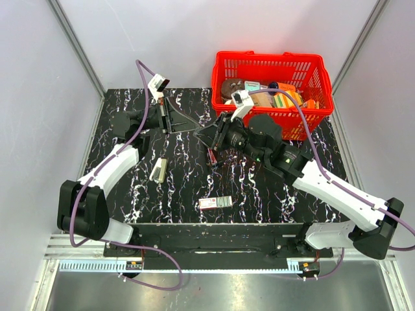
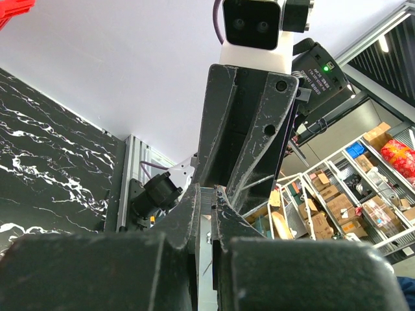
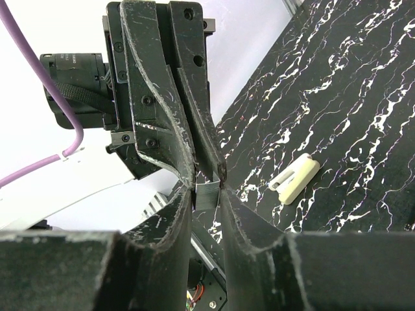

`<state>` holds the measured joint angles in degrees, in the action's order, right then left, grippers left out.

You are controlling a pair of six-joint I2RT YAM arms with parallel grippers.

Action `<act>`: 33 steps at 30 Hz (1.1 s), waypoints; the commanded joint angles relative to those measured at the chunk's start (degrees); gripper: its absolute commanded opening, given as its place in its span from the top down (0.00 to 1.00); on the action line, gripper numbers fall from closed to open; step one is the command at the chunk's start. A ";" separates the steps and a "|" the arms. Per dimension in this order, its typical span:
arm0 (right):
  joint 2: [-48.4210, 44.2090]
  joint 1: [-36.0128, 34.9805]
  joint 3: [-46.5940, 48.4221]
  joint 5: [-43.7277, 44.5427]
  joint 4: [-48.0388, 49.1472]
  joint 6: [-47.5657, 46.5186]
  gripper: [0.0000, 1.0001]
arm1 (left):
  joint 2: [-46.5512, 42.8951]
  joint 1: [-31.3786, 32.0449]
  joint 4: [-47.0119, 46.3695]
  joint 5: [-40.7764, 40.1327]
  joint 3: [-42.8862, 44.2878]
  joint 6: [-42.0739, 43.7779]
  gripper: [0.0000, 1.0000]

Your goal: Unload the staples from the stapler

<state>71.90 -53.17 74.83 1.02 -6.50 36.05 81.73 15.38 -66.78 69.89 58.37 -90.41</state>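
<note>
The slim black stapler (image 1: 212,156) with a red inner part lies on the black marble table (image 1: 259,194), just below my right gripper. My left gripper (image 1: 194,127) and right gripper (image 1: 202,133) meet tip to tip above the table. In the right wrist view my right gripper (image 3: 207,186) is shut on a short grey staple strip (image 3: 209,198), and the left fingers (image 3: 162,97) close down onto its upper end. In the left wrist view my left gripper (image 2: 207,194) pinches the same grey strip at its tips, with the right fingers (image 2: 246,129) straight ahead.
A cream-beige oblong object (image 1: 158,170) lies left of the stapler and shows in the right wrist view (image 3: 295,179). A small red-white-grey box (image 1: 216,203) lies near the front edge. A red basket (image 1: 324,84) holding several items stands at the back right.
</note>
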 commanded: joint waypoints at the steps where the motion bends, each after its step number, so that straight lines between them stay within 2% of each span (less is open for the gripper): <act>1: -1.59 0.70 -0.30 0.21 2.81 -0.46 0.71 | -2.54 -0.17 -1.16 -0.37 -0.27 1.55 1.00; 6: -2.38 0.70 -0.47 0.21 2.90 -0.81 0.72 | -2.63 -0.08 -0.10 -0.19 -0.45 2.34 1.00; 9: -2.55 0.70 -0.56 0.30 2.29 -1.07 0.82 | -2.63 -0.08 1.73 -0.02 -0.01 3.66 1.00; 15: -1.41 0.70 0.23 1.27 -3.94 -1.34 0.96 | -2.81 -0.17 10.87 0.42 1.22 10.15 0.67; 19: -0.88 0.70 -0.91 0.30 -8.87 -1.16 0.97 | -2.81 -0.96 20.17 0.60 2.89 16.91 0.51; 21: -0.88 0.70 -1.79 0.13 -11.85 -0.55 0.97 | -2.63 -1.84 25.54 0.86 4.03 21.31 0.46; 23: -0.62 0.70 -2.93 -0.22 -15.01 0.15 0.97 | -2.28 -2.80 34.74 1.04 5.87 28.67 0.43; 24: -0.27 0.70 -3.37 -0.40 -17.21 0.68 0.97 | -2.11 -3.33 43.41 0.61 7.71 35.85 0.43; 27: 2.10 0.61 -5.03 -0.31 -24.24 2.70 1.00 | -1.23 -3.34 81.60 -8.50 16.48 68.32 0.43; 29: 4.73 0.43 -7.05 0.04 -28.46 4.54 1.00 | 0.00 -2.63 92.14 -16.94 18.71 79.03 0.43; 33: 7.64 -2.29 -11.71 4.16 -32.43 8.41 1.00 | 0.79 -1.67 99.82 -27.77 15.38 91.43 0.44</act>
<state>76.95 -53.25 67.00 1.41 -30.22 39.70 81.23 12.62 10.31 56.55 75.00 -24.05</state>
